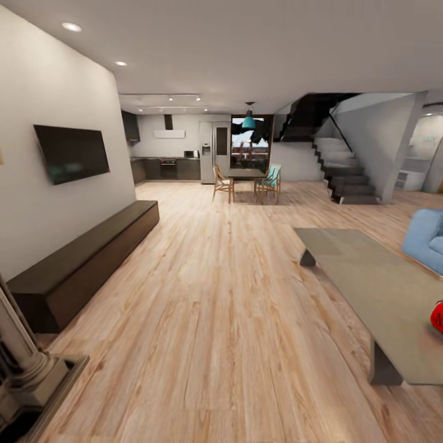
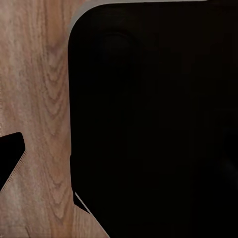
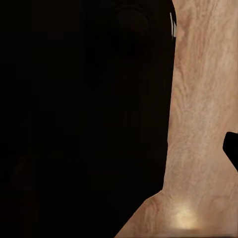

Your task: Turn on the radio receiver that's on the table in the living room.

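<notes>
At the far right edge of the head view, the radio receiver [image 1: 437,317] is glimpsed on the table [image 1: 375,289], while neither claw's opening can be told.

Neither arm reaches into the head view. Each wrist camera looks straight down past a large black rounded body of the robot [image 2: 153,119] — in the right wrist view that dark mass [image 3: 84,119] likewise. A dark fingertip [image 2: 10,156] edges one picture, another [image 3: 232,148] the other — finger spread cannot be told.
</notes>
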Controlling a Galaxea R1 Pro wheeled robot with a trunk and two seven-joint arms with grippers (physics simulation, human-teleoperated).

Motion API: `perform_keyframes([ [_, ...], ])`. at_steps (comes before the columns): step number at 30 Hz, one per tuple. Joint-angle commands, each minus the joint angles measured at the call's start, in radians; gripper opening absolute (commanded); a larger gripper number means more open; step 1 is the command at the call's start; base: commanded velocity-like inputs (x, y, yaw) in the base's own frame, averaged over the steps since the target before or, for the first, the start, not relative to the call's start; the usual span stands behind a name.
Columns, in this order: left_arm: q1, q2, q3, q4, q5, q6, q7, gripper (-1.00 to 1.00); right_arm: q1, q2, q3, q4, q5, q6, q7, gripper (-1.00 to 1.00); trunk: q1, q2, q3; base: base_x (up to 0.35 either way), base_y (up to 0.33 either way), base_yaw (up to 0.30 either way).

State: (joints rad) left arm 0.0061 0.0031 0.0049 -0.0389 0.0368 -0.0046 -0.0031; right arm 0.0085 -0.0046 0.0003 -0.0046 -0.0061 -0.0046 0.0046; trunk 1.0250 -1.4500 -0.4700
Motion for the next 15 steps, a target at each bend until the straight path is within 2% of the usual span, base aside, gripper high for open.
perform_keyframes([
  [1, 0.000, 0.000, 0.000, 0.000, 0.000, 0.000, 0.000, 1.00, 0.000, 0.000, 0.000, 0.000, 0.000, 0.000, 0.000, 1.00, 0.000, 0.000, 0.000, 0.000, 0.000, -0.289],
  [15, 0.000, 0.000, 0.000, 0.000, 0.000, 0.000, 0.000, 1.00, 0.000, 0.000, 0.001, 0.000, 0.000, 0.000, 0.000, 1.00, 0.000, 0.000, 0.000, 0.000, 0.000, -0.289],
])
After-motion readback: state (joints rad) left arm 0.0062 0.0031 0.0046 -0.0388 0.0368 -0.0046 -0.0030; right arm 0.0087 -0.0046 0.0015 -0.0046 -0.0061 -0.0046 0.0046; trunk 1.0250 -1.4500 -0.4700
